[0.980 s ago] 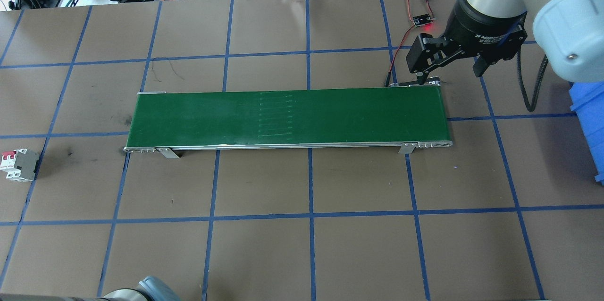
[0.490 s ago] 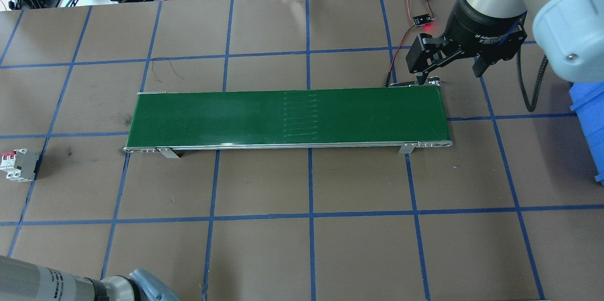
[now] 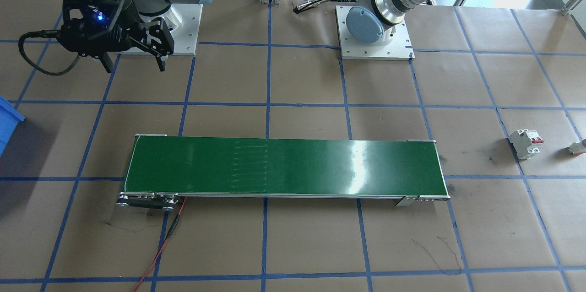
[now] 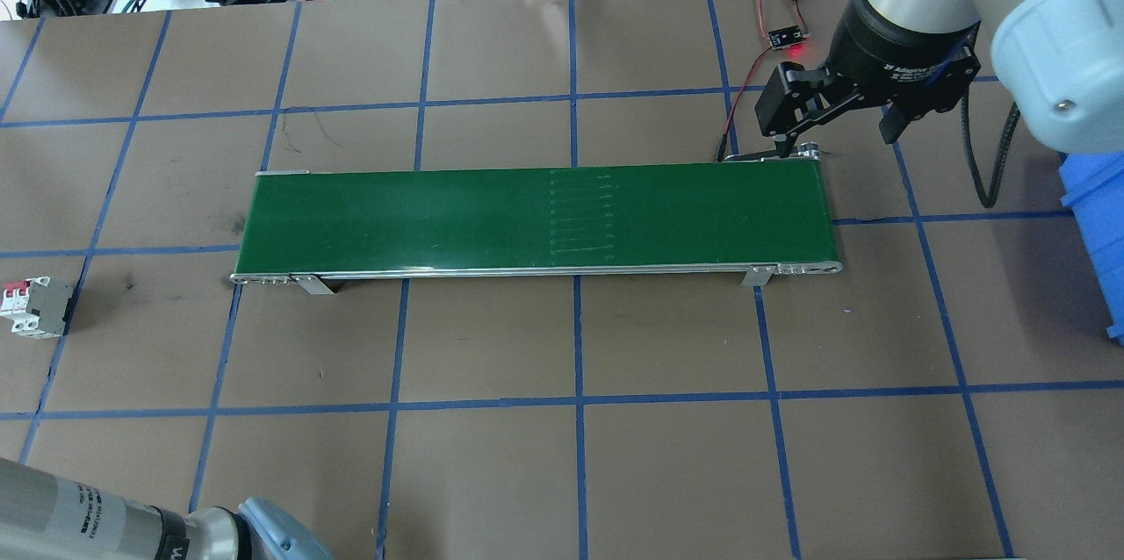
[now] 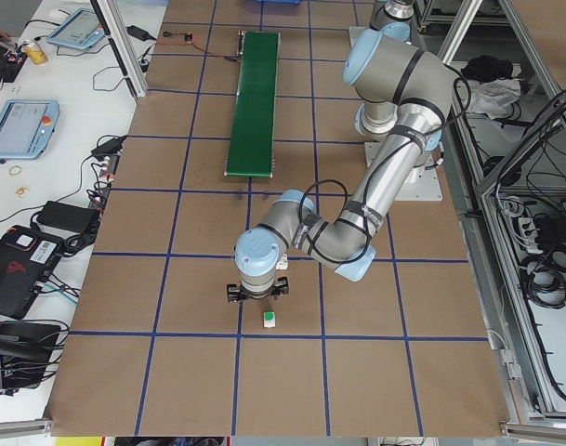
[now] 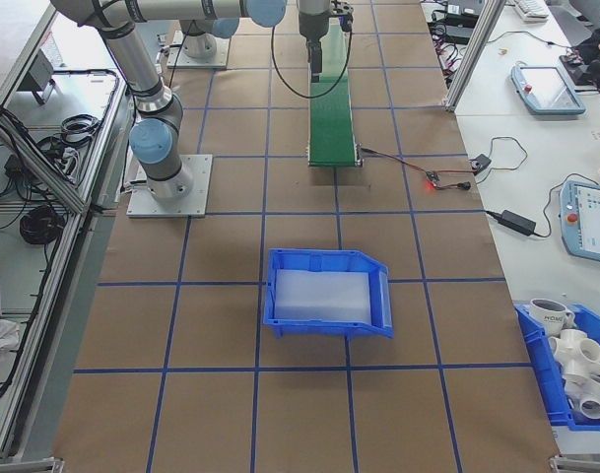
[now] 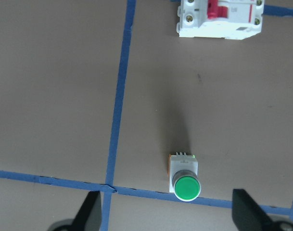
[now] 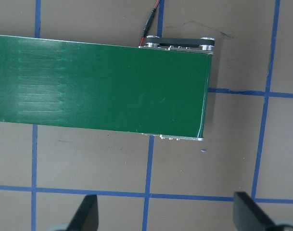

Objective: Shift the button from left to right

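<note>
A: How is the button (image 7: 185, 179) seen?
B: A round green cap is seen on a white collar, with an orange base just visible behind it. It is stood on the brown counter (image 4: 667, 332) near the end on the robot's left, right beside a blue tape line. A white circuit breaker (image 7: 220, 18) with red toggles is placed apart from it, farther in from that end.

A: And the left end effector (image 7: 168, 216)?
B: It is held above the button with its fingers spread wide; the button is framed between the two fingertips (image 7: 91, 211) in the wrist view, untouched. Nothing is gripped.

A: The right end effector (image 4: 834, 125)?
B: It is held open and empty over the far end of the green conveyor belt (image 4: 536, 219), near the counter's end on the robot's right. No contact with the belt can be made out.

A: Any containers?
B: A blue bin (image 6: 329, 293) is set on the counter past the belt's end. Only a pale, whitish bottom is seen inside. Another blue bin (image 6: 571, 370) holding white parts is seen on a side bench.
</note>
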Motion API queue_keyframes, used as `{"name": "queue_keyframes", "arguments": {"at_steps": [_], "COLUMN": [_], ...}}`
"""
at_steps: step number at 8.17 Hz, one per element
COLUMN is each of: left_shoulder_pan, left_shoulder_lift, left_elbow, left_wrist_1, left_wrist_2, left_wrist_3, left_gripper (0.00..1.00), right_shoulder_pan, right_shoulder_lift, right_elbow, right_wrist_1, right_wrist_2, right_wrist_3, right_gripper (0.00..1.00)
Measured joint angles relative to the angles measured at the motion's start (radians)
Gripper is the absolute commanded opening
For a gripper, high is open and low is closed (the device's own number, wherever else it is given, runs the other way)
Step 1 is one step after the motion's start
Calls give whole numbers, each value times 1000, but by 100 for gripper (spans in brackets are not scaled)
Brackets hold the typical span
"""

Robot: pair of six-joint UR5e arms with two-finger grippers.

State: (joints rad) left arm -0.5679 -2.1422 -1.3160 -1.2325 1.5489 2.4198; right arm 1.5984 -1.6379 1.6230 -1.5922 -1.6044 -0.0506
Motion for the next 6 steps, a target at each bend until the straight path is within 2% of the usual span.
{"name": "queue_keyframes", "arguments": {"at_steps": [1, 4, 6], "left_shoulder_pan": [4, 17, 33], "left_shoulder_lift": [-33, -107, -121], "left_elbow": [8, 11, 11], "left_wrist_1": [2, 6, 7], "left_wrist_2": [-1, 1, 29], "left_wrist_3": [33, 52, 46], "left_gripper": [100, 100, 100], "right_shoulder_pan": [0, 0, 0], "right_shoulder_lift": [0, 0, 0], "right_elbow": [0, 0, 0], "right_wrist_1": [0, 0, 1], "right_wrist_2": [-1, -2, -3], "right_wrist_3": [0, 0, 0], "right_gripper": [100, 100, 100]}}
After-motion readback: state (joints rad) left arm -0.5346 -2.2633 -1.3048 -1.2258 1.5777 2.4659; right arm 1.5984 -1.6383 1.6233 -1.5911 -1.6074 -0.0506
